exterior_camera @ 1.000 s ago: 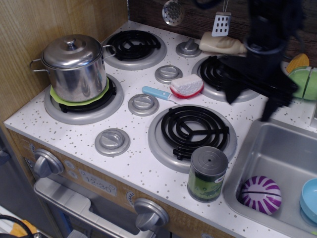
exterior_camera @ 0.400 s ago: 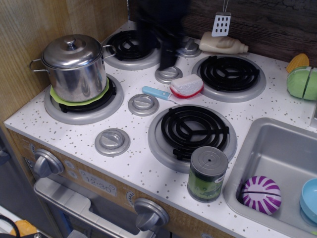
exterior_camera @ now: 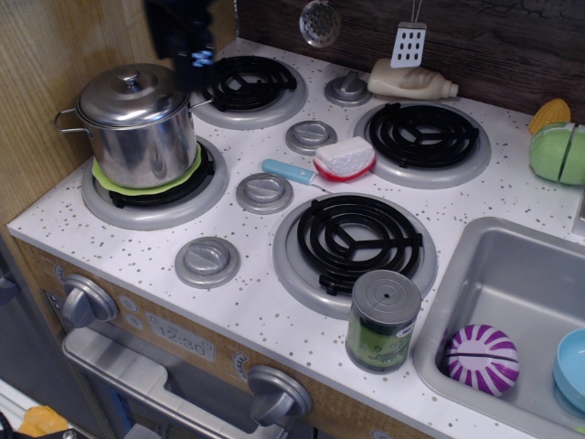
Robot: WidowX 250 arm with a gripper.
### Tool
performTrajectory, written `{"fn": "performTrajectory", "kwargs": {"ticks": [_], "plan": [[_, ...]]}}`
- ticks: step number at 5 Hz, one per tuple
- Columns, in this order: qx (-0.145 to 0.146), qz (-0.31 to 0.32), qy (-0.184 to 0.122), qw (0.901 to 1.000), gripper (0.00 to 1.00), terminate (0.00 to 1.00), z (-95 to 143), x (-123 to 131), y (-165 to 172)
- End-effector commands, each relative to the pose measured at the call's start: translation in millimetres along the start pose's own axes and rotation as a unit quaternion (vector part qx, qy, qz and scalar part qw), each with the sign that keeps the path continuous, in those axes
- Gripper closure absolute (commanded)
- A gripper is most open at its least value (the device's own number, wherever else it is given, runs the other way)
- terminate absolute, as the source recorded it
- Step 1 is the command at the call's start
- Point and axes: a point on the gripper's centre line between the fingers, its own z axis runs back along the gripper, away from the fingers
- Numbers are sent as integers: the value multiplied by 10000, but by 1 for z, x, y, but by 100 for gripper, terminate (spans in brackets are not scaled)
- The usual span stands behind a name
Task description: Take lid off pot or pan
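Observation:
The shiny steel pot [exterior_camera: 144, 146] stands on a green mat on the front-left burner. Its domed steel lid [exterior_camera: 131, 95] with a small centre knob sits shut on top of it. My gripper [exterior_camera: 187, 50] is a dark, blurred shape at the top left, above and just behind the right side of the pot, not touching the lid. The blur hides how its jaws stand. It holds nothing that I can see.
A green can with a grey top [exterior_camera: 383, 320] stands at the front by the sink [exterior_camera: 512, 274]. A blue-handled brush [exterior_camera: 329, 163] lies mid-stove. A cream bottle [exterior_camera: 411, 82] lies at the back. A wooden wall [exterior_camera: 55, 55] rises close to the left of the pot.
My gripper has swept from the right back burner across the back of the stove to the top left, ending above the pot. Pot, lid and other things have not moved.

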Motion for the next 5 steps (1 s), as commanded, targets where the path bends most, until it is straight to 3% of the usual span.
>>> {"fn": "performTrajectory", "kwargs": {"ticks": [1,3,5], "plan": [[421,-471,-126,9979,0,0,21,-17,34],[146,-685,-214,9973,0,0,3,-26,53],[-52,-670,-259,9974,0,0,-3,-28,48]]}}
